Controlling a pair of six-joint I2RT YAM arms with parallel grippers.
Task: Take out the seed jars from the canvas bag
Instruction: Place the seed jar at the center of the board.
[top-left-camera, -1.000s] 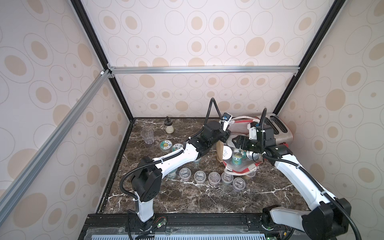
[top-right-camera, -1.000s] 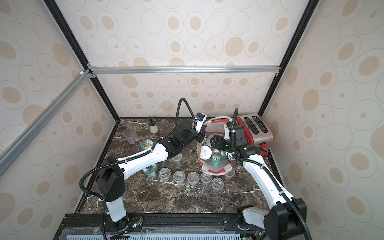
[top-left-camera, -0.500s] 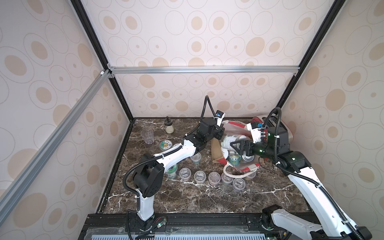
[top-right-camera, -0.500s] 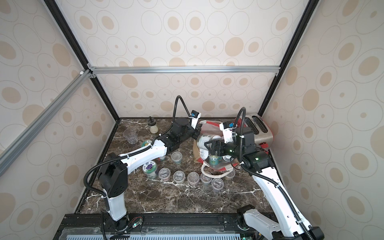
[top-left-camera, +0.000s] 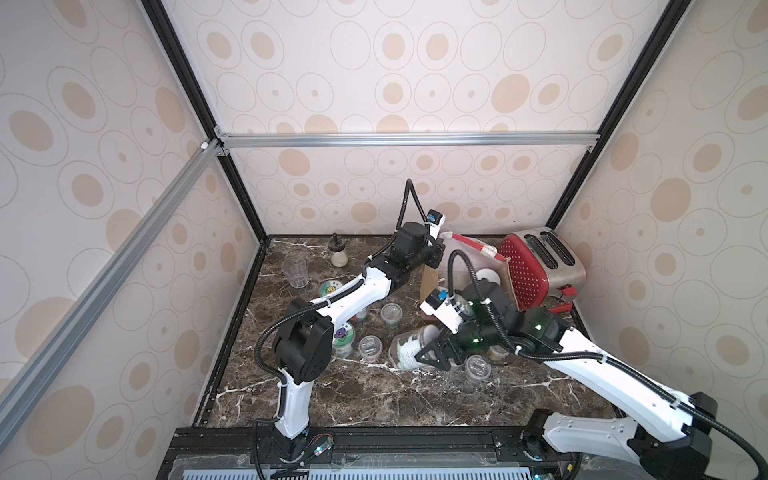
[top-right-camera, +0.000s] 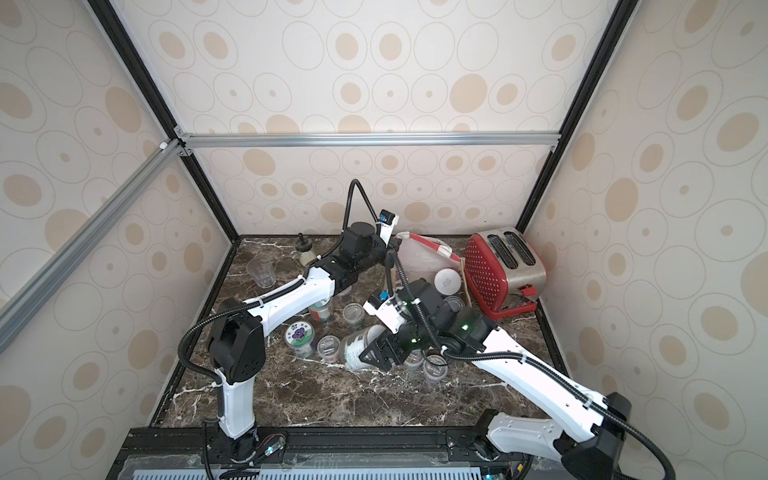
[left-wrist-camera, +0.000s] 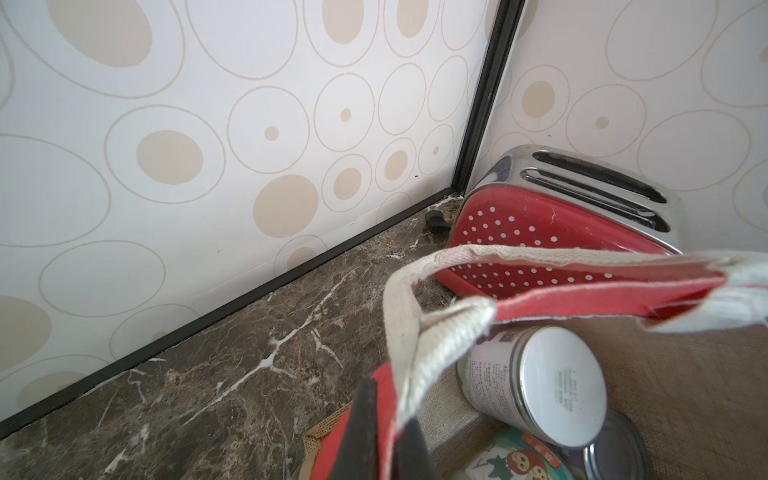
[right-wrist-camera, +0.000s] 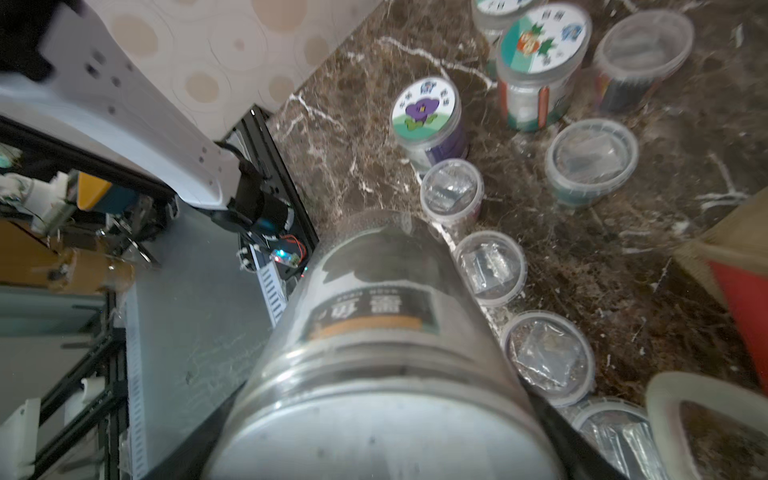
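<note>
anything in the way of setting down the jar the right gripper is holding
Likely yes: the right gripper holds the tall jar tilted, well above the row of short clear-lidded jars. Bare table lies toward the front edge.

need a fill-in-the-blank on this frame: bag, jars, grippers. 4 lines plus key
1. The tall tilted jar is held by the ____.
2. The left gripper pinches the rim of the ____.
3. Next to that bag stands a red dotted ____.
4. One upright jar has a ____ flower on its lid.

Missing words: right gripper; canvas bag; toaster; purple.
</note>
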